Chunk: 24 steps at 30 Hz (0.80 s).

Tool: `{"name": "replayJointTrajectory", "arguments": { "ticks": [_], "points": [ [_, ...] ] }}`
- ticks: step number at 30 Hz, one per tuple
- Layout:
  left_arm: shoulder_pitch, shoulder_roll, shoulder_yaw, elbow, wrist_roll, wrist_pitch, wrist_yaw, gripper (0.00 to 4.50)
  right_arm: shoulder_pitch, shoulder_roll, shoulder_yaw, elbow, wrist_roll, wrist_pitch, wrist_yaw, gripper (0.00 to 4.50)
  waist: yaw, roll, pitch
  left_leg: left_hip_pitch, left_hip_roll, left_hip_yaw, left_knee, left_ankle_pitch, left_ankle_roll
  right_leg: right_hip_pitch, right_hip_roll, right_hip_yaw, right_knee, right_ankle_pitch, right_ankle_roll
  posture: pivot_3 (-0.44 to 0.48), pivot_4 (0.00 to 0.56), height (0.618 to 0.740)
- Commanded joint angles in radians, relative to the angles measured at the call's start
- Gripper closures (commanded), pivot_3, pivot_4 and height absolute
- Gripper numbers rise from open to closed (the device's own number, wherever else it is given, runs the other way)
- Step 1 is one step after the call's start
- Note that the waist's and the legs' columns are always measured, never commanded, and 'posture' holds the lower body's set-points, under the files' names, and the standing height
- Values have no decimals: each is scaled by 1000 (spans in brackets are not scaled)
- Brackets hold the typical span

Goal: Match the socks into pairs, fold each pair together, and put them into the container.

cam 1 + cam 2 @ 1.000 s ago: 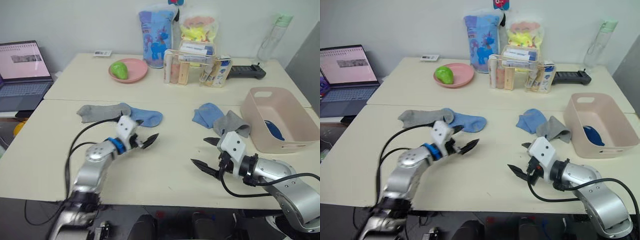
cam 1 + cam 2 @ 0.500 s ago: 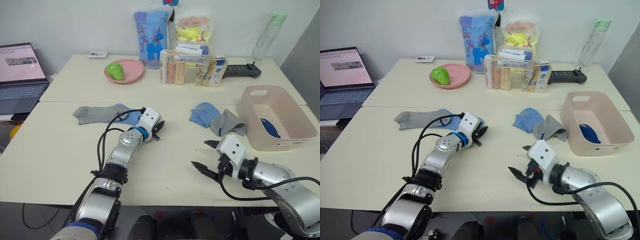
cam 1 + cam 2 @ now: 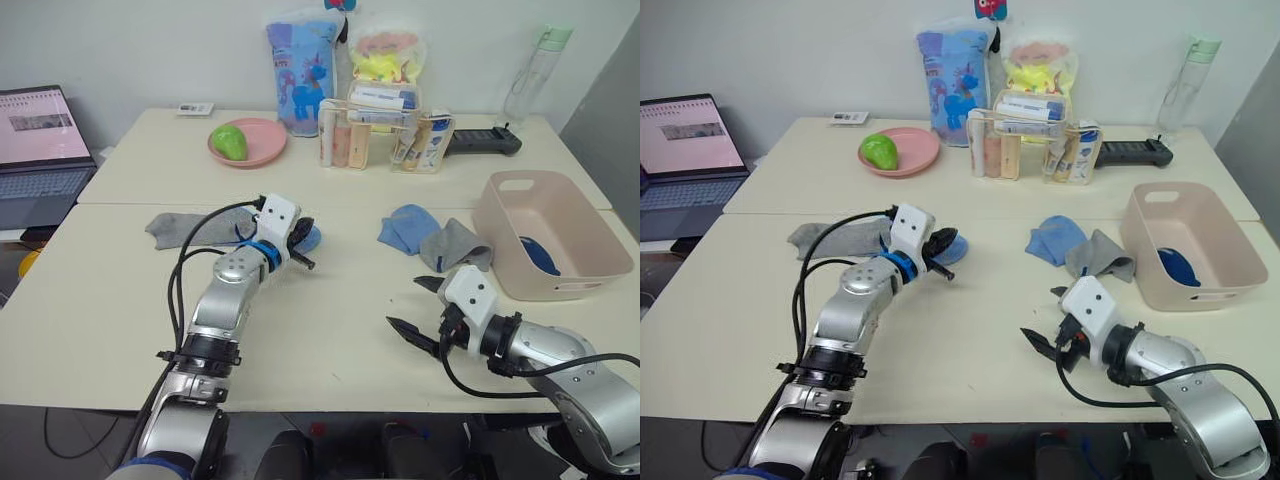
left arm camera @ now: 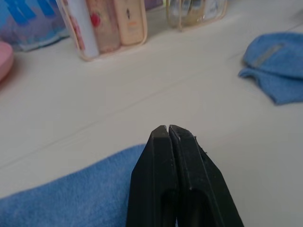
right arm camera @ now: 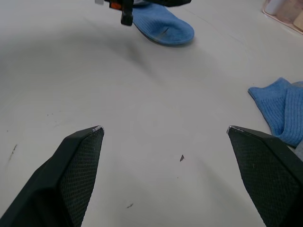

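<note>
Step in hand, as judged: picking up the light blue sock [image 3: 308, 238] left of centre in the left eye view, to match it with its partner. The left gripper [image 3: 302, 240] sits at this sock's toe end with its fingers [image 4: 174, 179] pressed together; in the left wrist view no cloth shows between the tips, the sock lying just beside and below them, so I cannot tell whether any fabric is caught. To do this well the fingers should part, drop flat onto the cloth and pinch a full fold rather than a thread at the edge; a soft sock will likely slide on the smooth top if only grazed.

The right gripper [image 3: 416, 305] hovers low over bare bench at lower right, fingers spread wide, holding nothing.

Other socks: a grey sock [image 3: 180, 226] lies left of the blue one, their ends touching or overlapping under the arm. A second light blue sock [image 3: 405, 228] and a second grey sock [image 3: 455, 245] lie overlapped right of centre. A navy sock [image 3: 541, 257] is already in the pink tub [image 3: 575, 285] at the right edge.

The bench [image 3: 330, 330] is pale cream, two tops butted together. At the back: pink plate [image 3: 262, 143] with a green fruit [image 3: 230, 141], clear organiser of bottles [image 3: 385, 128], blue bag [image 3: 301, 65], water bottle [image 3: 532, 70], laptop [image 3: 38, 150] at upper left.
</note>
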Motion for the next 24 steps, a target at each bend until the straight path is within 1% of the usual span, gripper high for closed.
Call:
{"name": "replayJointTrajectory", "arguments": {
  "ticks": [1, 2, 4, 6, 9, 12, 14, 16, 22, 24],
  "points": [
    [-17, 17, 15, -124, -42, 86, -9, 4484, -11, -3, -24, -12, 12, -23, 1, 0, 0, 0, 0, 0, 0, 0, 0, 0, 0, 0, 0, 0, 0, 0, 0, 0, 150, 703],
    [-14, 25, 13, -128, -36, 91, -5, 4484, -13, -2, -24, -9, 12, -24, 1, 0, 0, 0, 0, 0, 0, 0, 0, 0, 0, 0, 0, 0, 0, 0, 0, 0, 150, 703],
    [8, 51, -8, -97, 13, 42, 7, 4484, -18, -1, -19, -4, 11, -26, 1, 0, -1, 0, 0, 0, 0, 0, 0, 0, 0, 0, 0, 0, 0, 0, 0, 0, 150, 703],
    [20, 45, -5, -84, 20, 39, 31, 4484, -21, 0, -16, -1, 10, -28, 0, 0, -3, 0, 0, 1, 0, 1, 0, 0, 0, 0, 0, 0, 0, 0, 0, 0, 150, 703],
    [36, 28, 2, -97, -46, 80, -20, 4484, -25, 1, -12, -4, 12, -26, -1, 0, -1, 0, 0, 1, 0, 0, 0, 0, 0, 0, 0, 0, 0, 0, 0, 0, 150, 703],
    [66, 57, -24, -63, -10, 84, -31, 3923, -55, 7, -17, -17, 29, -9, -3, 0, -1, 0, 0, 0, 0, 0, 0, 0, 0, 0, 0, 0, 0, 0, 0, 0, 150, 703],
    [75, 64, -24, -37, -3, 83, -26, 3300, -91, 57, -52, -31, 100, 42, -27, 0, -3, 0, 0, 1, 0, 0, 0, 0, 0, 0, 0, 0, 0, 0, 0, 0, 150, 703],
    [67, 63, -27, 0, 4, 74, -20, 2675, -118, 82, -70, -35, 142, 76, -39, 0, -3, 0, 0, 1, 1, -1, -1, 0, 0, 0, 0, 0, 0, 0, 0, 0, 150, 703],
    [-10, 29, -61, 150, 55, 9, 9, 879, -161, 84, -73, -26, 179, 107, -58, 0, 5, 0, 0, 0, -1, -1, 0, 0, 1, 0, 0, -1, -1, 0, 0, 0, 150, 703],
    [-42, 21, -69, 210, 83, -11, 36, 879, -167, 83, -67, -24, 182, 109, -62, 0, 5, 0, 0, 0, -1, -1, 0, 0, 1, 0, 0, -1, -1, 0, 0, 0, 150, 703]
  ]
}}
